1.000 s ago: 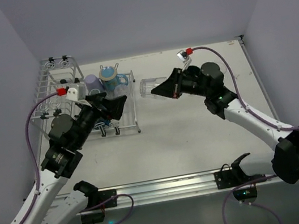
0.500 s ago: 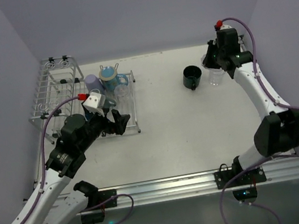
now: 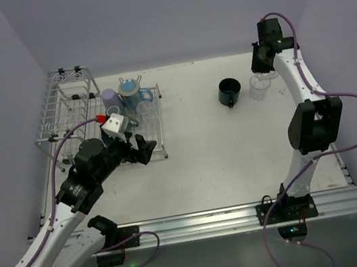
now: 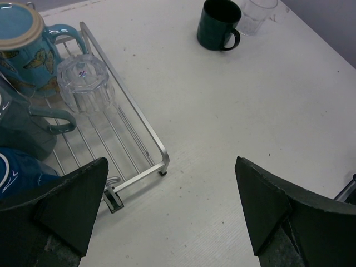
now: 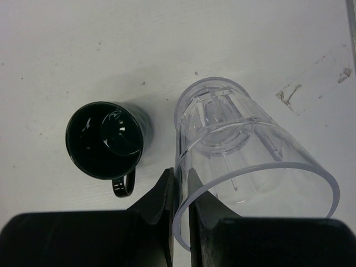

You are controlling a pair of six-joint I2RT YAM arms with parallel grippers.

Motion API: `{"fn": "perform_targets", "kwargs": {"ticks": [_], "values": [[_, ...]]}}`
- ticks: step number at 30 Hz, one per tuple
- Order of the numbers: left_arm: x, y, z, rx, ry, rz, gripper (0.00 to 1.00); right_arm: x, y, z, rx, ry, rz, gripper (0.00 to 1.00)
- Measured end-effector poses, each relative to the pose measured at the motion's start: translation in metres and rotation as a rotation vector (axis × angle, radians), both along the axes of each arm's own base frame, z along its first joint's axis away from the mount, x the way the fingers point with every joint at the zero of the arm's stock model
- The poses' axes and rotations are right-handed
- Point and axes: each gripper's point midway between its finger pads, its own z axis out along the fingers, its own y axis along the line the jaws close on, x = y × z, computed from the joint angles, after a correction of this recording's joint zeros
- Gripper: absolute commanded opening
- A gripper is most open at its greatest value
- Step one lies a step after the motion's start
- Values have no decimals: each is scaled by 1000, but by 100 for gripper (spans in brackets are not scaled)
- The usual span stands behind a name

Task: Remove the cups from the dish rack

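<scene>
My right gripper [image 5: 179, 186] is pinched on the rim of a clear ribbed plastic tumbler [image 5: 245, 139], one finger inside the wall and one outside. The tumbler is tilted at the far right of the white table [image 3: 202, 150], near a dark green handled mug [image 3: 228, 92] that stands upright and apart from it. I can't tell whether the tumbler's base touches the table.

My left gripper [image 4: 169, 189] is spread wide, holds nothing and hovers over the near right corner of the silver wire dish rack [image 4: 146, 133].

In the rack:
- a second clear ribbed glass [image 4: 86, 83], upside down
- a light blue butterfly mug with cream rim [image 4: 25, 41]
- a lavender cup [image 3: 110, 98]
- a grey-teal mug [image 4: 25, 125]
- a bright blue cup [image 4: 16, 172], partly hidden behind my left finger
</scene>
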Motion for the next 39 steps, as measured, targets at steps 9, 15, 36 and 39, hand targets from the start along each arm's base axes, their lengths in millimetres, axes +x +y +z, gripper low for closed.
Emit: {"fn": "perform_targets", "kwargs": {"ticks": [9, 15, 36, 39], "values": [[1, 2, 0, 3, -2, 12, 100, -3, 0, -41, -9, 121, 13, 0], [2, 3, 0, 5, -3, 20, 100, 3, -1, -47, -14, 138, 20, 0], [15, 2, -23, 44, 74, 67, 100, 22, 0, -59, -14, 166, 26, 47], [20, 3, -28, 51, 105, 98, 100, 23, 3, -57, -2, 156, 35, 50]]}}
